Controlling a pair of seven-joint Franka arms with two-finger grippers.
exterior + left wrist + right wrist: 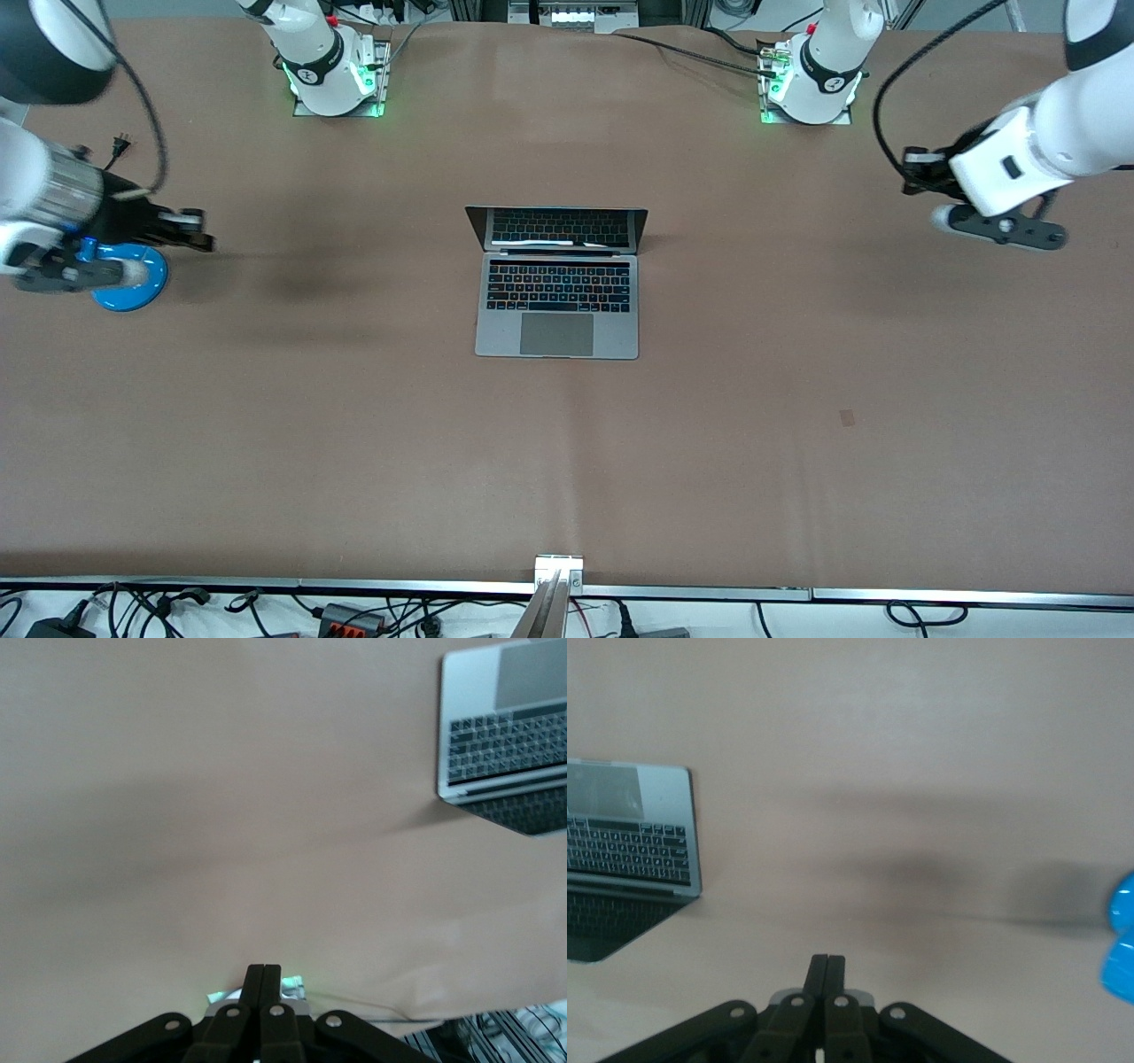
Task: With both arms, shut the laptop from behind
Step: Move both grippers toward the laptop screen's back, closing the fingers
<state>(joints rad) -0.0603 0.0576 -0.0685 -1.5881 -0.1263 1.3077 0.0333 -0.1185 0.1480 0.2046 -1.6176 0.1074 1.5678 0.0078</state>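
Open laptop [557, 292] mid-table, both hands, left [917, 168] and right [197, 229], seemingly clenched, empty, well apart.

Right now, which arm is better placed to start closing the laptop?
Neither clearly. The laptop lies open mid-table; the left gripper and the right gripper, both shut, are over bare table at their own ends, about equally far away.

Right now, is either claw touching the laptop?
Apart. The front view shows the left claw and the right claw at the table's ends, bare table separating them from the laptop.
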